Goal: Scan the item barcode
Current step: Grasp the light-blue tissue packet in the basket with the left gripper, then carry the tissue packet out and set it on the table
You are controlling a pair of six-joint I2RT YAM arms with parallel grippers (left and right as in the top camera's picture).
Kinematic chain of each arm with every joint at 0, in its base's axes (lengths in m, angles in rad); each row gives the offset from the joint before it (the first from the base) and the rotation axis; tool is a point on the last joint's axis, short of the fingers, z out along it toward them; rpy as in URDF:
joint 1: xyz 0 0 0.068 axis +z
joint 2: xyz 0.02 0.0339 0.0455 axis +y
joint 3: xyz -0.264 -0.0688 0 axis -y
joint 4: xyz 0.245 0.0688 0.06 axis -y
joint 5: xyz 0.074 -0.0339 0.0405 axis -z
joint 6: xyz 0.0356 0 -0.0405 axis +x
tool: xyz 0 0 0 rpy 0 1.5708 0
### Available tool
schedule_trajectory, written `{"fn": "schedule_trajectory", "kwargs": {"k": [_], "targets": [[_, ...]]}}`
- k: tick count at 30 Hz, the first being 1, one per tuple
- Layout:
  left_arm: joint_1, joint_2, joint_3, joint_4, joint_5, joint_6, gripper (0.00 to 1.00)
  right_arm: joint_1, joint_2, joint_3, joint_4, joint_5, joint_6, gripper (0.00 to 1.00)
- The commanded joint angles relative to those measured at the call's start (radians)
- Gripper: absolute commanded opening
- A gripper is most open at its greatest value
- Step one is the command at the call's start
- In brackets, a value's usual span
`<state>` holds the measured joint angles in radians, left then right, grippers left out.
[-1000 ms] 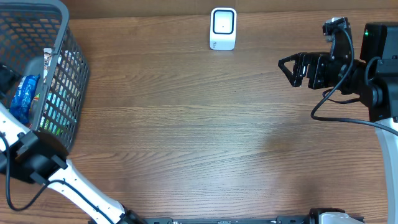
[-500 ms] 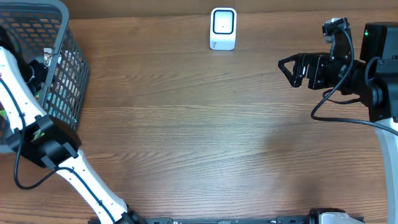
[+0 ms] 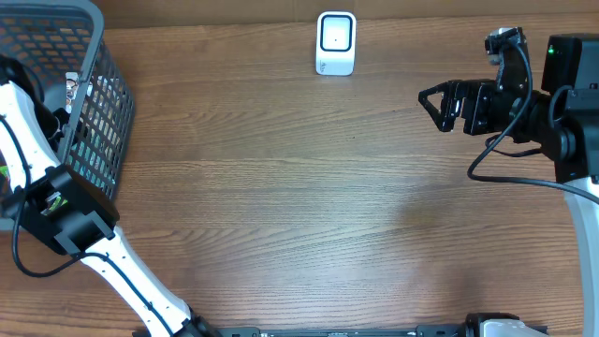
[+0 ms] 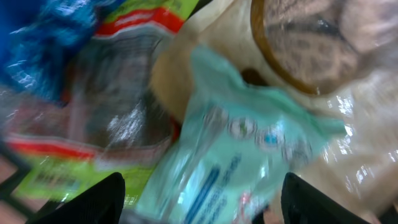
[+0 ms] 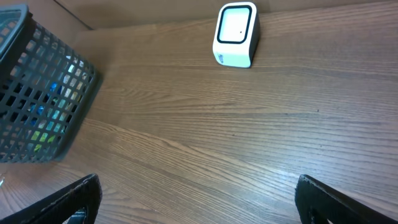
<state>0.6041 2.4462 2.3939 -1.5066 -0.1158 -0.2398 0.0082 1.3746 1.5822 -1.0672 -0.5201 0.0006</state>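
Overhead: L arm (image 3: 23, 140) in basket (image 3: 103, 103), R hand (image 3: 429, 108) spread.

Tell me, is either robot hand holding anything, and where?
Nothing is held. The right gripper is open and empty; the left gripper is open in the basket, over a green packet.

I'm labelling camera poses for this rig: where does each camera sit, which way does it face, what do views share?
Overhead: above the table, looking straight down on basket, scanner; left arm and right gripper show.
Left wrist: behind the left gripper, looking down into the basket at a mint-green packet; fingertips at bottom corners.
Right wrist: behind the right gripper, facing across the table; open fingertips at bottom corners.
Shared: overhead and right wrist both show scanner and basket.
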Motion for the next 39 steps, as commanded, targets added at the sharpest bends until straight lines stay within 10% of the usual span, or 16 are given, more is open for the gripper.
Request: {"fn": "schedule_trajectory", "kwargs": {"k": [1, 5, 11, 25, 39], "targets": [[-0.003, 0.003, -0.076, 0.051, 0.026, 0.008, 0.7, 0.003, 0.022, 0.027, 0.002, -0.006, -0.001, 1.0], [-0.003, 0.003, -0.148, 0.106, 0.039, 0.008, 0.57, 0.003, 0.036, 0.027, 0.002, -0.006, -0.001, 1.0], [-0.003, -0.001, -0.164, 0.112, 0.039, 0.005, 0.04, 0.003, 0.04, 0.027, 0.003, -0.006, -0.002, 1.0], [0.0, -0.023, 0.369, -0.183, 0.06, 0.008, 0.04, 0.003, 0.04, 0.027, 0.007, -0.023, -0.001, 1.0], [-0.003, -0.494, 0.467, -0.183, 0.093, -0.03, 0.04, 0.003, 0.04, 0.027, 0.01, -0.025, -0.001, 1.0]]}}
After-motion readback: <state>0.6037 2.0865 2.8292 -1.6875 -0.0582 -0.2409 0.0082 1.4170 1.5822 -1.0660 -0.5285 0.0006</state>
